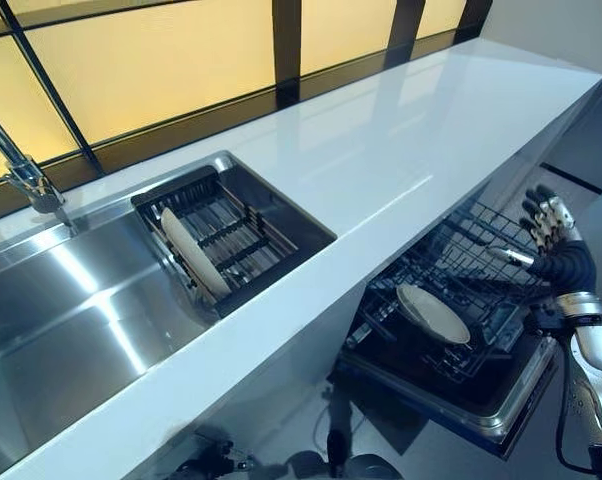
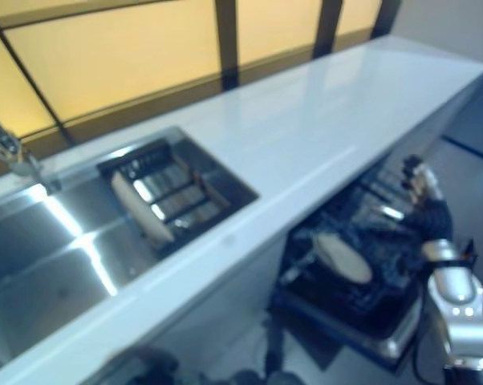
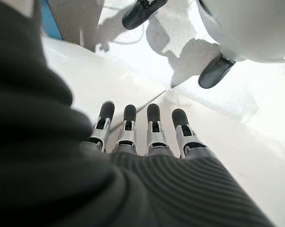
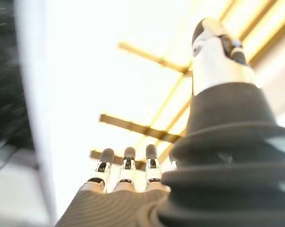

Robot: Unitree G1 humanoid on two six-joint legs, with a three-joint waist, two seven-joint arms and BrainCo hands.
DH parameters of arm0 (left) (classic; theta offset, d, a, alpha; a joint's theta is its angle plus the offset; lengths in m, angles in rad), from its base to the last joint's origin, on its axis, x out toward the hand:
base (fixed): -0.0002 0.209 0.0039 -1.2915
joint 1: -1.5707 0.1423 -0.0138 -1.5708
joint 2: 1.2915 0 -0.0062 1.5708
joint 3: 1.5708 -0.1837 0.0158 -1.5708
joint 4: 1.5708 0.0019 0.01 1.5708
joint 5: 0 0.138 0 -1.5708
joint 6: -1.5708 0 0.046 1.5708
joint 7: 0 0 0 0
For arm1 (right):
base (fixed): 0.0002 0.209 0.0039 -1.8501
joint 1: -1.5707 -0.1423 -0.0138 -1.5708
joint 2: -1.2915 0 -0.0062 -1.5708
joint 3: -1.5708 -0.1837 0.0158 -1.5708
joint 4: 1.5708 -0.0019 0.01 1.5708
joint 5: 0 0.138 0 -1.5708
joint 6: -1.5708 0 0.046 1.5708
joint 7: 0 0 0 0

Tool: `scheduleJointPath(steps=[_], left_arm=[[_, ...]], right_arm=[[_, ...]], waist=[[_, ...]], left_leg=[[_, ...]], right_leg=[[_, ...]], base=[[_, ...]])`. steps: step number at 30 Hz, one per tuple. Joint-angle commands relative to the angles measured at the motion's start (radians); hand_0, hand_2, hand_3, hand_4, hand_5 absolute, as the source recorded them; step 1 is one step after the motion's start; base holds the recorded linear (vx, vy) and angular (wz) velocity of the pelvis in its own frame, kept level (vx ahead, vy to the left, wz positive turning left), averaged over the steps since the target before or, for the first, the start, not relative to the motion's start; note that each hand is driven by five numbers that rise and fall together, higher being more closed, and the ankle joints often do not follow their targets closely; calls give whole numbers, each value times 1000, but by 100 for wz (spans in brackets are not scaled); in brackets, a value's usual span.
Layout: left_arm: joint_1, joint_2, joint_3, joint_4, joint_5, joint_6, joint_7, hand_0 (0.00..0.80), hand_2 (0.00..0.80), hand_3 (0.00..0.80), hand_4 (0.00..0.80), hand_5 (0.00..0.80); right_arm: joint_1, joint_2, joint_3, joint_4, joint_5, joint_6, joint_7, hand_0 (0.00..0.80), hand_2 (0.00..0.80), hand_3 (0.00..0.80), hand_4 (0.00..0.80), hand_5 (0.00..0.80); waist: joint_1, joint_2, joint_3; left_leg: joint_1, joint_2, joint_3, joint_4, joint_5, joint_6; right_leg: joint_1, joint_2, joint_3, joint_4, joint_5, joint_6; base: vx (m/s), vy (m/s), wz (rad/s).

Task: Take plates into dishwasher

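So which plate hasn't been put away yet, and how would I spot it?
Start at the steel sink set into the long white counter. At its right end sits a dark drying rack, and the plate stands on edge in it. The other plate already lies tilted in the open dishwasher's rack below the counter.

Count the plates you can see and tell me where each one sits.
2. One plate stands on edge in the drying rack inside the sink. The other plate lies in the open dishwasher's rack. Others may be hidden under the counter.
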Motion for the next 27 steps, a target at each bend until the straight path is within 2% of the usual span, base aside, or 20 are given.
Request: scheduleJointPath(steps=[1, 5, 12, 17, 27], left_arm=[[-62, 53, 15, 45, -39, -21, 24, 0, 0, 0, 0, 0], [-59, 61, 7, 77, -40, -14, 39, 0, 0, 0, 0, 0], [-68, 72, 0, 101, -58, -3, 56, 0, 0, 0, 0, 0], [-80, 69, -21, 87, -73, 8, 50, 0, 0, 0, 0, 0], [-90, 60, -49, 63, -84, 29, 58, 0, 0, 0, 0, 0]], right_arm=[[-134, 47, -63, -96, 96, -104, 39, 0, 0, 0, 0, 0], [-260, 33, 24, -145, 94, -61, 18, 0, 0, 0, 0, 0], [-437, 53, 155, -147, 113, 23, -62, 0, 0, 0, 0, 0], [-543, 117, 253, -100, 151, 111, -150, 0, 0, 0, 0, 0], [-681, 199, 367, 14, 132, 224, -276, 0, 0, 0, 0, 0]], waist=[[25, -46, 11], [67, -54, 2], [123, -66, 2], [177, -65, 1], [264, -63, 1]], left_leg=[[-6, -49, 4, 5, -40, 105], [-11, -65, -23, 5, -39, 120], [-18, -80, -50, 5, -38, 134], [-20, -90, -86, 5, -38, 138], [-25, -106, -157, 5, -34, 139]], right_leg=[[37, -87, 31, 34, -47, 98], [33, -106, 8, 68, -50, 108], [36, -121, -31, 96, -42, 105], [62, -134, -73, 104, -48, 97], [104, -156, -142, 99, -53, 89]], base=[[-12, 120, 4], [-15, 100, 8], [-22, 46, 17], [10, 27, 20], [10, -5, 26]])
